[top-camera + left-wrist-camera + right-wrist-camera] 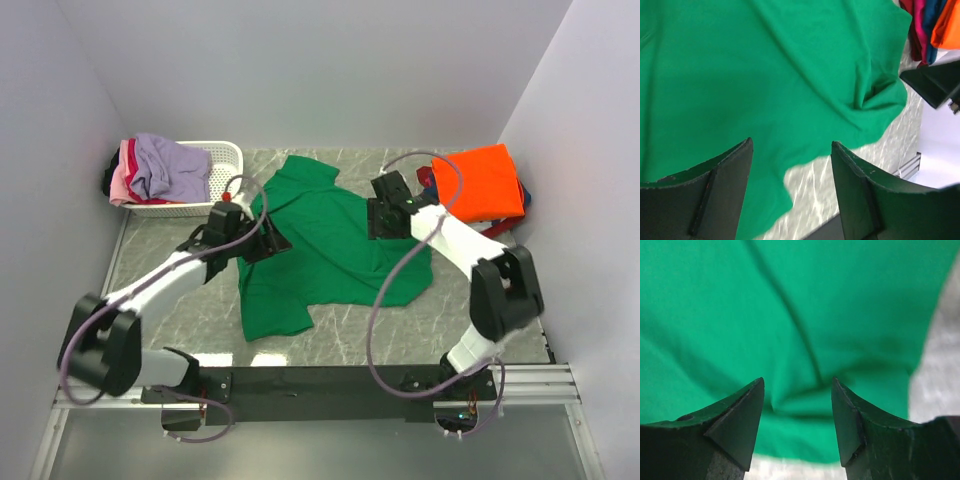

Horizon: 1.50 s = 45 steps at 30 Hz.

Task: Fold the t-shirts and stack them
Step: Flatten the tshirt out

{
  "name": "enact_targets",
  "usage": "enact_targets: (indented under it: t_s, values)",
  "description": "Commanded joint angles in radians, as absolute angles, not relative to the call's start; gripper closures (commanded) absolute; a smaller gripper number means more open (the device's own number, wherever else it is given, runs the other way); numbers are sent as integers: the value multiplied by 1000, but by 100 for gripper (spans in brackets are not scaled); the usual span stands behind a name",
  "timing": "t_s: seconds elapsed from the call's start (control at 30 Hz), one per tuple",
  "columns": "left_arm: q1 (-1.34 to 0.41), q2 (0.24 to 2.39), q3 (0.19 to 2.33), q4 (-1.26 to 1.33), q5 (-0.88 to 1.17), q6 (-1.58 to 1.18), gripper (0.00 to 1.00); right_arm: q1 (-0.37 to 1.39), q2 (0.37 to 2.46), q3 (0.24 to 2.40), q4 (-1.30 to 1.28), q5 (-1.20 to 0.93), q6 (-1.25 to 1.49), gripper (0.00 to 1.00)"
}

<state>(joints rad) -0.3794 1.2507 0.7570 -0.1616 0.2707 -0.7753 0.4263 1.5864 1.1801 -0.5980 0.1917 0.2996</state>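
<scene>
A bright green t-shirt (330,255) lies spread and slightly rumpled across the middle of the marble table (470,320). My left gripper (270,242) hovers over the shirt's left edge, open, with nothing between its fingers. In the left wrist view the left gripper (791,146) frames the green cloth (765,75) and a notch of bare table. My right gripper (384,222) stands open above the shirt's right part. The right wrist view shows the right gripper (797,384) over a creased green hem (790,305). An orange t-shirt (485,180) tops a folded stack at the back right.
A white slotted basket (222,155) at the back left holds lavender (165,165) and pink (122,180) shirts. Red (912,30) and navy (931,25) shirts lie under the orange one (947,25). White walls enclose three sides. A black rail (320,382) runs along the near edge.
</scene>
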Motion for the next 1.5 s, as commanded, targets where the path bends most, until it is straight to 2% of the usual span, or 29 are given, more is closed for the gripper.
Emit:
enact_targets:
  t_s: [0.0, 0.17, 0.43, 1.17, 1.47]
  values:
    - [-410, 1374, 805, 21, 264, -769, 30, 411, 1684, 1290, -505, 176, 321, 37]
    - [-411, 1555, 831, 54, 264, -747, 30, 387, 1866, 1388, -502, 147, 330, 37]
    - [-408, 1632, 850, 25, 212, -709, 29, 362, 2008, 1512, -518, 106, 333, 37]
    - [-255, 1575, 713, 5, 239, -658, 28, 351, 2301, 1879, -633, -37, 330, 37]
    - [-241, 1537, 719, 5, 238, -661, 28, 356, 2447, 2127, -706, -127, 331, 37]
